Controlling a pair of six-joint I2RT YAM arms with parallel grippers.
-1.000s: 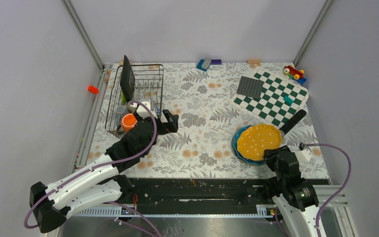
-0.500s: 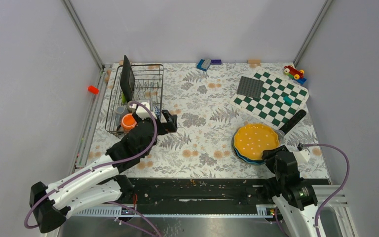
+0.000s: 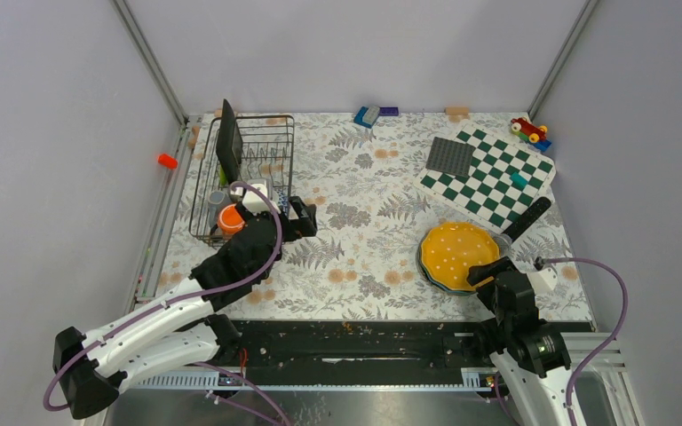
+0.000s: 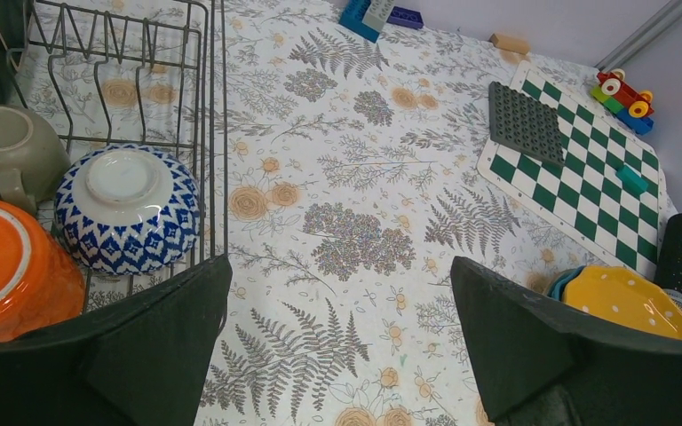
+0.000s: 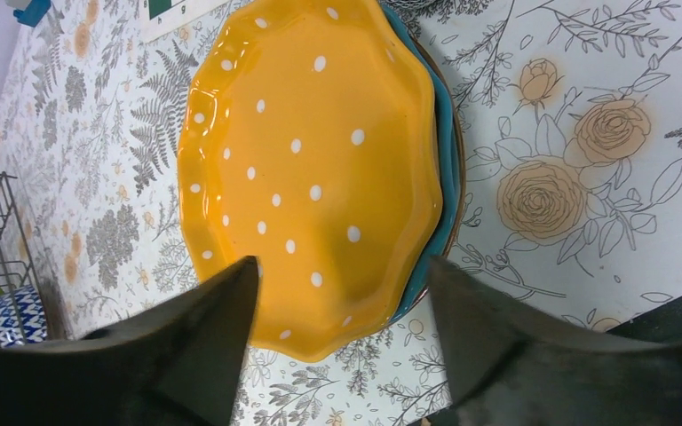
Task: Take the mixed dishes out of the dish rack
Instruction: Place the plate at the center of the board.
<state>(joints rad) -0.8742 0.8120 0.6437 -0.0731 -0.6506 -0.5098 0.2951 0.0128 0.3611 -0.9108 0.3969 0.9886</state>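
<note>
Left gripper (image 4: 339, 275), wide and empty, is the nearer arm; the bowl (image 4: 127, 209) lies ahead-left of it, inside the rack (image 4: 207, 133).

Robot lab test cell
Plain grey panel walls (image 3: 53, 133) on aluminium posts (image 3: 149, 60) box in a floral-clothed desk (image 3: 364, 177), with cabled arms (image 3: 160, 319) bolted along its near rail (image 3: 355, 342).

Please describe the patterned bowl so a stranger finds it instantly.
On the table, find the wire dish rack at left. At its near end, beside the orange mug and grey cup, the bowl lies upside down; only it is patterned blue and white.
</note>
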